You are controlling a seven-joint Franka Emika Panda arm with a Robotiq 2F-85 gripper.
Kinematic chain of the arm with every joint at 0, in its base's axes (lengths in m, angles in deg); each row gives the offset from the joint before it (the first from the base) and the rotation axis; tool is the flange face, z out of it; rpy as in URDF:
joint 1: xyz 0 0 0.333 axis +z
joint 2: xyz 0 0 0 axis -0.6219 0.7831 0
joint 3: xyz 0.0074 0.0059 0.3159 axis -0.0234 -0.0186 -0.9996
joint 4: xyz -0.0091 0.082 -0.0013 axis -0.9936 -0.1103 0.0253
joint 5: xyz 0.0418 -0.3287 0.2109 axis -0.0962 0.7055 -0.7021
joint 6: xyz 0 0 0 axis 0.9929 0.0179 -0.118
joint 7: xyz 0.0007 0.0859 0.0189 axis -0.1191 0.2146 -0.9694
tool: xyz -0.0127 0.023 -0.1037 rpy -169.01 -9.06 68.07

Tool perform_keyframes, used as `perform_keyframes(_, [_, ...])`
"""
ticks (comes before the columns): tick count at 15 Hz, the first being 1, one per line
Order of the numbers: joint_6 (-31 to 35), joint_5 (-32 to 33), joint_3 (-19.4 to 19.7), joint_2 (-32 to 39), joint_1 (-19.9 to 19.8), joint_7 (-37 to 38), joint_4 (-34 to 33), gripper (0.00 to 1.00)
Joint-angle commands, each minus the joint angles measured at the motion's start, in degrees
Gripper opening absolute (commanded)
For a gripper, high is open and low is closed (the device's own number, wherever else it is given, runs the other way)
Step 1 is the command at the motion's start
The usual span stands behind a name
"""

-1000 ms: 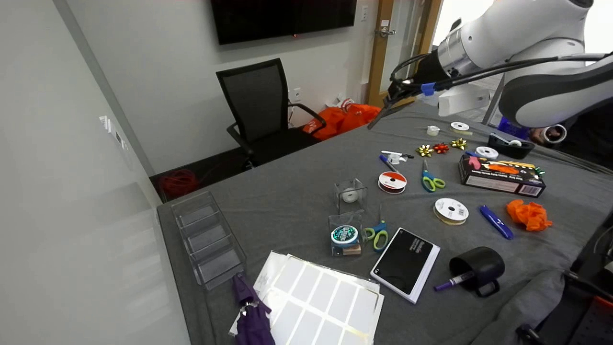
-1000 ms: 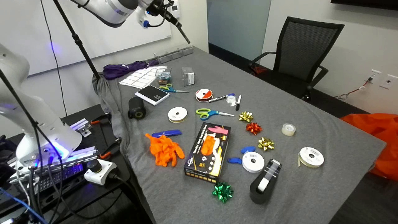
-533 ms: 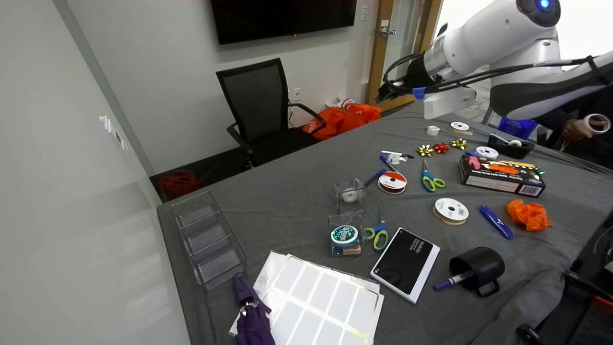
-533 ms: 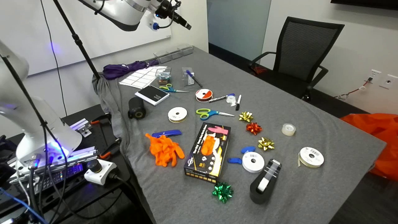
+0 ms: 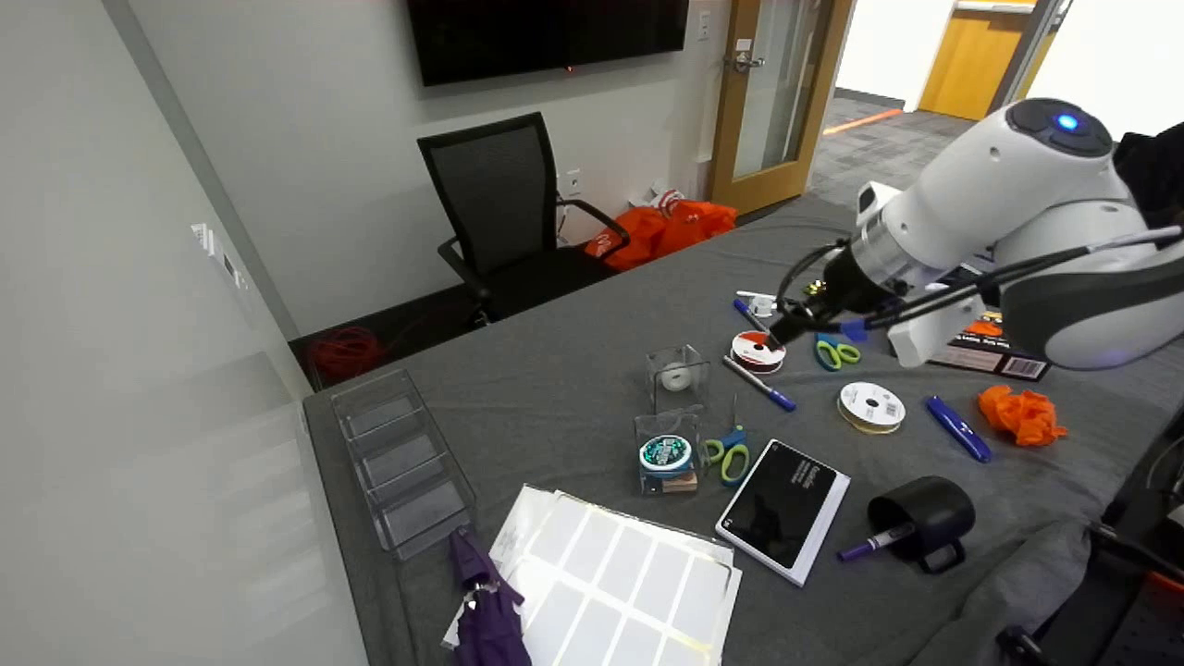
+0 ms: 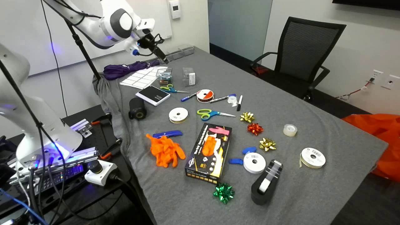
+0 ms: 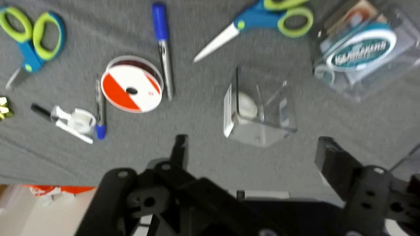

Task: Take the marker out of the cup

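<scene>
The black mug (image 5: 930, 518) lies on its side on the grey cloth, next to the black-covered notebook. A purple-capped marker (image 5: 860, 550) sticks out of its mouth, the other end inside. In an exterior view the mug (image 6: 137, 107) hides this marker. My gripper (image 7: 254, 142) is wide open above the table with nothing between its fingers (image 7: 333, 157). In an exterior view the gripper (image 6: 165, 60) hangs well above the cloth, away from the mug. A silver marker with a blue cap (image 7: 162, 36) lies loose against the red-and-white ribbon spool (image 7: 131, 88).
Under the gripper stands a clear box (image 7: 259, 131) with a white roll inside. Another clear box (image 5: 666, 453) holds a mint tin. Scissors (image 7: 259, 18), a notebook (image 5: 786, 504), a white spool (image 5: 869, 407), and an orange glove (image 5: 1022, 416) lie around.
The gripper has opened. The blue-capped marker it held dropped through the air and now rests beside the red-and-white spool. The arm has shifted and come lower. Mug and purple marker look unmoved.
</scene>
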Motion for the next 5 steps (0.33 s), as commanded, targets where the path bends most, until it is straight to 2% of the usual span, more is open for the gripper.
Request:
perform_keyframes(1, [-7.9, -15.9, 3.9, -5.2, 9.3, -11.3, 7.3, 1.0])
perform_keyframes(3, [-15.7, -25.0, 4.8, -6.0, 13.3, -17.0, 6.9, 1.0])
perform_keyframes(5, [-25.8, -34.8, 6.9, -10.7, 17.2, -23.5, 6.7, 1.0])
